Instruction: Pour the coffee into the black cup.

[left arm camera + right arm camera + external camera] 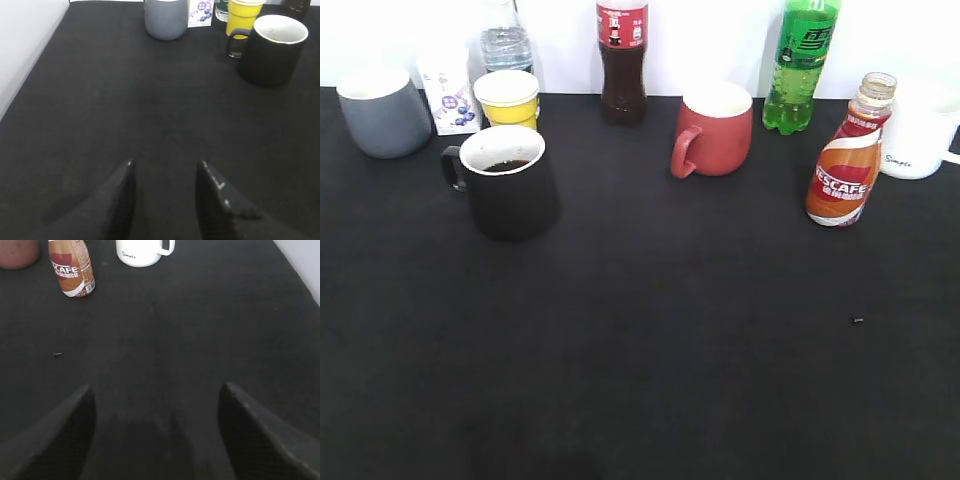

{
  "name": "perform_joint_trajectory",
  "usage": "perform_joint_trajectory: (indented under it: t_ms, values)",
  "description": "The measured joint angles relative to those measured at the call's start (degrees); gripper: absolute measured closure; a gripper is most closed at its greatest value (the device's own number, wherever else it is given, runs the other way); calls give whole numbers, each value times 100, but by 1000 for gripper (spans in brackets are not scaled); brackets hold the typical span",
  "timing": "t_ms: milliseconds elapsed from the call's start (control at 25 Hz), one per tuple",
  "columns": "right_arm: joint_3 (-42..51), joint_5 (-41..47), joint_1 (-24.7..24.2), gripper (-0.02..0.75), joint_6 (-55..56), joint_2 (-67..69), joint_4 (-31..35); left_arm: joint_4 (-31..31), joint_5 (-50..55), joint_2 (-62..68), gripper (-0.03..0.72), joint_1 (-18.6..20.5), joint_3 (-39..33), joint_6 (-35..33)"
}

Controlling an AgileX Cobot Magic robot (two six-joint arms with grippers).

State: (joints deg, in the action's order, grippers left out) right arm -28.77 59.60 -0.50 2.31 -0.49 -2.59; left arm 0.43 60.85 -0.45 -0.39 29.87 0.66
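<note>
Already the cup [507,183] holds dark liquid, so by my judgement the pour looks done; it stands at the left of the surface [650,350], while the coffee [847,160] stands upright and uncapped well apart at the right. Both the left gripper [165,172] and right gripper [156,400] hang spread and empty. Next is merely confirming nothing remains.

Black cloth table [640,380]. Black cup [507,182], white inside, dark liquid. Coffee bottle [847,155]: clear, brown contents, orange-red and white label. Grey mug [382,110], far left. Yellow cup [508,99]. Red mug [714,129]. White mug [918,140], far right. Green bottle [801,65]. Dark cola bottle [622,60], red label. White carton [449,92], purple print.
</note>
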Motion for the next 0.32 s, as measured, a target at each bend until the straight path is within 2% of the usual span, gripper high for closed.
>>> perform_joint_trajectory:
  t_ms: [320]
  values:
    - [0, 0, 0, 147, 0, 0, 0, 0, 0, 0, 381, 0, 0, 0]
